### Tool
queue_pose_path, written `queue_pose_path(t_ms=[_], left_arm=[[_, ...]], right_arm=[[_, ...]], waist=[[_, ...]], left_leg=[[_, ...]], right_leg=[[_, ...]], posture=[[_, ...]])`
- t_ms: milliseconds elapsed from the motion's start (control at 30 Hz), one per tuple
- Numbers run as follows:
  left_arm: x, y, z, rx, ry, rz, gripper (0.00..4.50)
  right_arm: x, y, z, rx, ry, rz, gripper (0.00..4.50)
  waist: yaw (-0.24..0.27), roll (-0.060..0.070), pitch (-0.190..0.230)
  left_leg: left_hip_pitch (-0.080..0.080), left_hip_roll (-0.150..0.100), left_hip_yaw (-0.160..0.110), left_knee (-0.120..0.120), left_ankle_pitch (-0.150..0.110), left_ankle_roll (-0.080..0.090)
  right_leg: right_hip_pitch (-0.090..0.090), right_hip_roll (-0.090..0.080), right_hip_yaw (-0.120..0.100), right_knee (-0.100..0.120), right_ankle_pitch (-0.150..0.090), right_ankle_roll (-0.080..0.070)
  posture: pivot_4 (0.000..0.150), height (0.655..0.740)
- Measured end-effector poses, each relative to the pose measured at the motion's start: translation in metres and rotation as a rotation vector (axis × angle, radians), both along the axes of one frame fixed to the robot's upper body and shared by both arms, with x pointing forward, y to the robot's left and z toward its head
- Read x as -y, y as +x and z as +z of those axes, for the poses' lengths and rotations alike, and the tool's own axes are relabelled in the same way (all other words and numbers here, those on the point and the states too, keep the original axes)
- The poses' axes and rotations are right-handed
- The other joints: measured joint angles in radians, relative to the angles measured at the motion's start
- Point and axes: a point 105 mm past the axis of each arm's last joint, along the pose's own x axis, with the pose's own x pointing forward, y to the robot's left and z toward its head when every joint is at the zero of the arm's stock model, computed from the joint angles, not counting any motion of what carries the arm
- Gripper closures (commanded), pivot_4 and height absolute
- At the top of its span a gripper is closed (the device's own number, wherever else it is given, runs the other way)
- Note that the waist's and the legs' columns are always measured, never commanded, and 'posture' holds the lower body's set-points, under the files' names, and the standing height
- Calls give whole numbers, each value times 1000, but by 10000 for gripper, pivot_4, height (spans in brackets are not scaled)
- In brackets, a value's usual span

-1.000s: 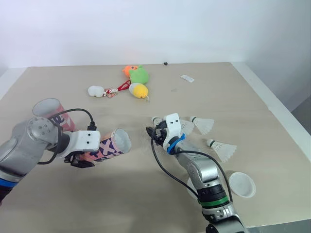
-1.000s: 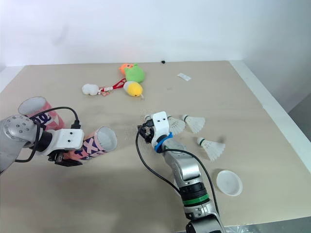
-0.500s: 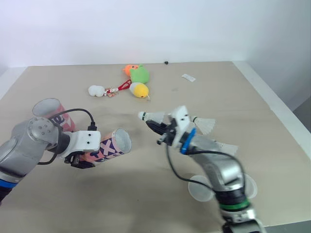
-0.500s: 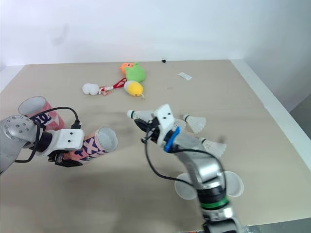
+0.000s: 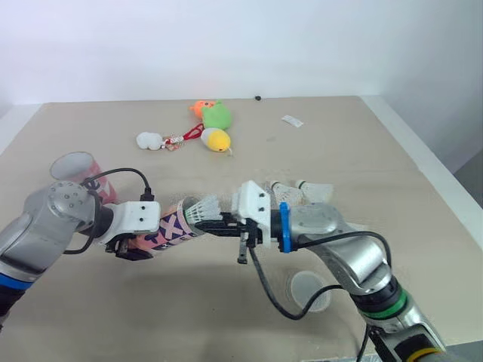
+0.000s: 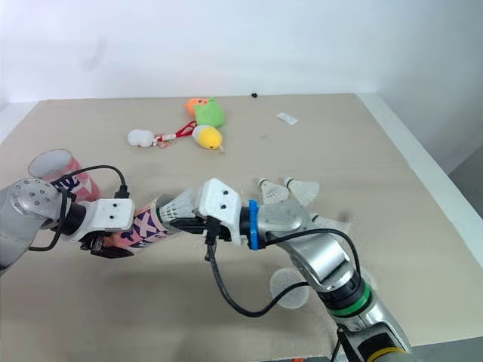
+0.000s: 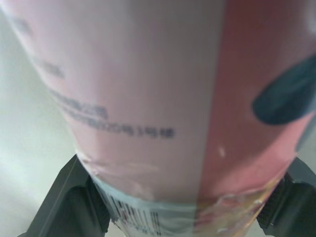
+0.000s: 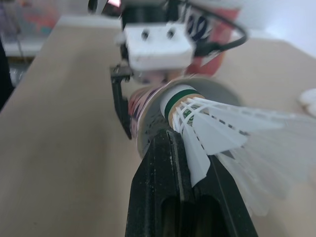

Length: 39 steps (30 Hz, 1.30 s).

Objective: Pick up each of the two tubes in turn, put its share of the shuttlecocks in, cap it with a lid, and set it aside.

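At the tube's open mouth, mid-table, the right gripper (image 5: 215, 225) is pinching one shuttlecock (image 5: 202, 209) by the skirt and pointing its cork end into the opening. Step in hand: loading the first tube's share. The left gripper (image 5: 130, 249) is clamping the pink tube (image 5: 170, 226) from both sides and holding it roughly level above the table (image 5: 339, 136), mouth facing the right arm. In the right wrist view the green-banded cork (image 8: 178, 101) is sitting right at the rim; I cannot tell whether it is inside yet.

The second tube (image 5: 75, 167) is standing upright at the far left, untouched. Two loose shuttlecocks (image 5: 315, 191) are lying just beyond the right forearm, and a lid (image 5: 309, 290) is lying near the front edge under that arm. Plush toys (image 5: 215, 117) are sitting well back, out of the way.

Next move, as I judge it: keep cork and tube axis lined up, push in until the skirt passes the rim, then release and pull straight back. Risk is the feathers catching on the rim or the tube tilting in the grip.

Versus a second ago: the right gripper was then down among the loose shuttlecocks, grabbing one. Half a second ago it was carrying that shuttlecock in the air, apart from the mouth. Now it is at the mouth. The left gripper's hold on the tube is looking the same throughout.
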Motion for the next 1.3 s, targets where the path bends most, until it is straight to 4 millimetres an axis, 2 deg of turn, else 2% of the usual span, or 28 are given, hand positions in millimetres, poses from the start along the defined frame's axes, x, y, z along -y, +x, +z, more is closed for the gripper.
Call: queue_pose_path(t_ms=[33,133,200,233,333,433,467,533,567,667,733,833,933,1100,1200,1300], left_arm=[[0,0,0,0,0,-1,15182],[1,-1,0,1,1,-6,15182],[1,-1,0,0,1,-4,15182],[1,-1,0,0,1,-2,15182],[0,0,0,-1,0,4,15182],[0,0,-1,0,0,7,15182],[0,0,-1,0,-1,7,15182],[1,0,-1,0,-2,6,15182],[1,0,-1,1,-2,5,15182],[3,1,0,2,-5,-1,15182],[3,1,0,3,-5,-3,15182],[4,1,0,7,-9,-5,15182],[2,3,-1,9,-12,13,15182],[0,3,-1,9,-13,27,15182],[2,1,-1,18,-17,20,15182],[2,1,-2,24,-21,24,15182]], right_arm=[[0,0,1,6,-1,2,31341],[7,4,5,3,1,-12,15320],[11,7,8,0,4,-26,8366],[13,7,8,-8,4,-22,8366],[22,7,17,-29,-4,6,14169],[30,21,37,15,-15,-6,29168],[32,26,41,25,-25,-9,32383],[27,32,35,35,-87,6,44007],[24,32,31,34,-103,14,44630],[-1,33,3,17,-194,76,44630],[-17,30,-6,25,-220,112,44630],[-44,26,-14,106,-273,159,44630],[-60,29,-10,148,-283,163,44630],[-61,29,-11,142,-283,167,44630],[-42,26,-2,100,-255,182,44630],[-8,31,26,120,-212,147,44630]], waist=[[0,0,0],[0,0,0],[0,0,0],[0,0,0],[1,0,0],[1,0,0],[1,0,0],[0,0,0],[0,0,0],[1,0,0],[1,0,0],[3,0,0],[2,0,0],[0,-1,0],[5,-1,0],[4,-1,0]], left_leg=[[0,0,0,0,0,0],[0,0,1,0,0,0],[0,0,1,0,0,0],[0,0,1,0,0,0],[0,0,0,0,0,0],[1,0,1,0,0,0],[1,0,1,0,0,0],[1,0,2,0,0,0],[1,0,2,0,0,0],[0,0,2,0,0,0],[0,0,2,0,0,0],[-1,0,3,0,0,0],[0,0,3,1,0,0],[1,2,3,1,1,0],[0,2,2,1,1,-1],[1,1,2,1,1,-1]], right_leg=[[0,0,0,0,0,1],[0,-1,1,0,1,2],[0,0,1,0,1,2],[0,0,1,0,1,2],[0,0,1,0,1,1],[0,0,1,0,1,-1],[0,0,1,0,1,-1],[0,1,1,0,1,-2],[0,1,1,0,1,-2],[-1,1,0,1,1,0],[-1,1,0,1,1,0],[-1,1,1,1,1,1],[-1,1,2,1,1,0],[0,3,2,2,2,-3],[0,3,1,2,2,-2],[0,1,3,1,3,-1]], posture=[[1500,7400],[1500,7400],[1500,7400],[1500,7400],[1500,7400],[1500,7400],[1500,7400],[1500,7400],[1500,7400],[1500,7400],[1500,7400],[1500,7400],[1500,7400],[1500,7400],[1500,7400],[1500,7400]])
